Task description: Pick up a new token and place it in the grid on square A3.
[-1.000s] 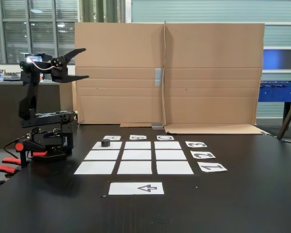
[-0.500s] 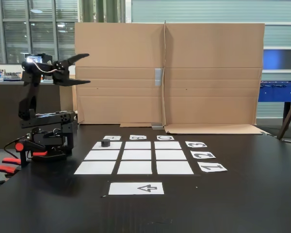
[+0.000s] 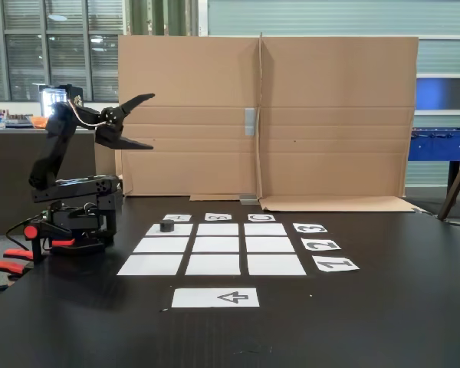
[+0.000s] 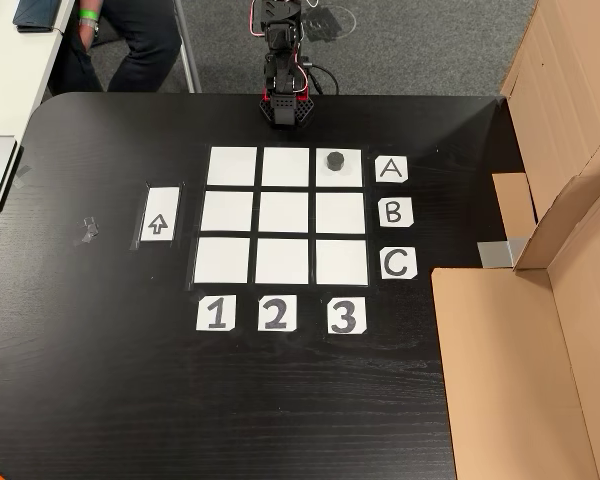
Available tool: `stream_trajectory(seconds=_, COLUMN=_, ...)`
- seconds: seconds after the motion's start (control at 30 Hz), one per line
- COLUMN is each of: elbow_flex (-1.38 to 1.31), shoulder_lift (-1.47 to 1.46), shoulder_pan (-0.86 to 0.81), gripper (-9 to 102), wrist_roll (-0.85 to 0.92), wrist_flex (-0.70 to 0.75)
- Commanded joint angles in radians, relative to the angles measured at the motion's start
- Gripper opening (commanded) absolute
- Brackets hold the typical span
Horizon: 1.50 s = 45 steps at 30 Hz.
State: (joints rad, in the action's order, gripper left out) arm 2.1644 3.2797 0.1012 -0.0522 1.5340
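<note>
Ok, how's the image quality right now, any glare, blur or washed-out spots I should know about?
Fixed view: dim and a little soft; a bright light beside the gripper blows out, and the A label behind the token is hard to read. Other view: even and sharp, with slight sheen on the table; the token in square A3 and every grid label read clearly.

Black bench. Tall cardboard wall behind, folded flap lying flat on bench at right in other view. Windows far left, lit. Blue table far right. Grey floor. Seated person's legs top left.
</note>
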Motion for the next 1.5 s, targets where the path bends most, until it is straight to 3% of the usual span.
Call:
stream_trajectory(seconds=0.0, elbow_flex=0.011, shoulder_lift=0.002, shoulder_pan=0.063, gripper=58, wrist_roll=-0.009, wrist_flex=-0.025)
stream_trajectory(seconds=0.1, elbow_flex=0.066, shoulder_lift=0.003, shoulder_pan=0.064, gripper=59, wrist_roll=-0.011, wrist_flex=-0.057)
stream_trajectory(seconds=0.17, elbow_flex=0.123, shoulder_lift=0.003, shoulder_pan=0.061, gripper=68, wrist_roll=-0.011, wrist_flex=-0.071)
stream_trajectory(seconds=0.33, elbow_flex=0.219, shoulder_lift=0.003, shoulder_pan=0.1, gripper=69, wrist_roll=-0.011, wrist_flex=-0.091)
stream_trajectory(seconds=0.77, elbow_flex=0.255, shoulder_lift=0.046, shoulder_pan=0.813, gripper=69, wrist_roll=-0.028, wrist_flex=-0.109)
stream_trajectory(seconds=1.47, elbow_flex=0.342, shoulder_lift=0.046, shoulder_pan=1.342, gripper=69, wrist_roll=-0.028, wrist_flex=-0.107)
